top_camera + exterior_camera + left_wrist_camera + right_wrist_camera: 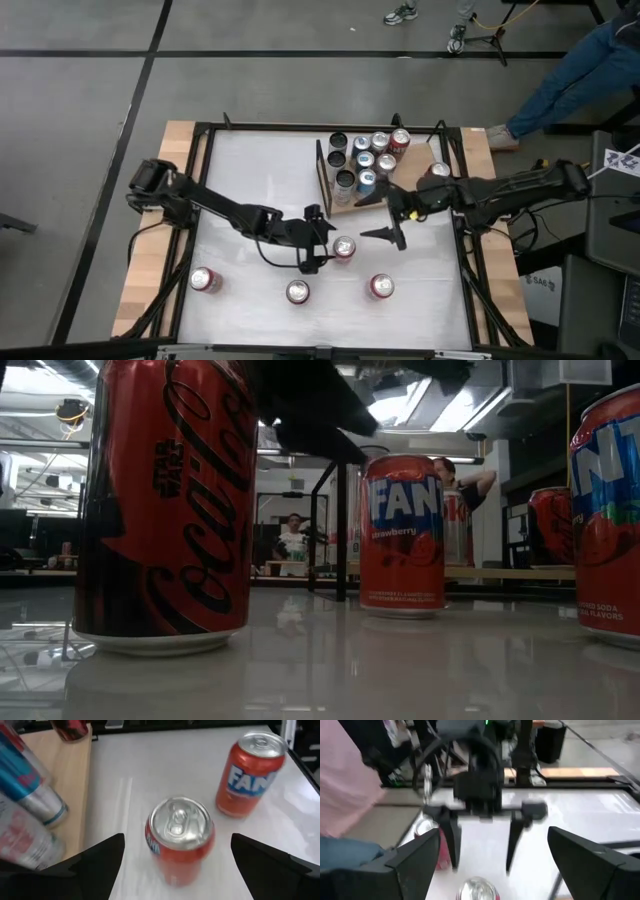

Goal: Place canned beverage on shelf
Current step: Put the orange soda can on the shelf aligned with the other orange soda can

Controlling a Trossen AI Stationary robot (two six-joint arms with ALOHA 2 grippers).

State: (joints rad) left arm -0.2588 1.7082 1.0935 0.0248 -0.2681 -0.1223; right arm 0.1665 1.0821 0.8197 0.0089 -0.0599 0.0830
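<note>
The left jaws [322, 240] are spread beside an orange can [180, 839] standing upright on the bench [250, 170]; it sits centred between them but untouched. To grip well, I judge they should advance until the can's mid-body is between the fingers, then close squarely. The right jaws [385, 215] wait spread, just off the shelf [420, 160], which already holds cans.

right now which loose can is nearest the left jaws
The orange can just right of the left gripper, between its open jaws; the other three stand farther along the front.
</note>
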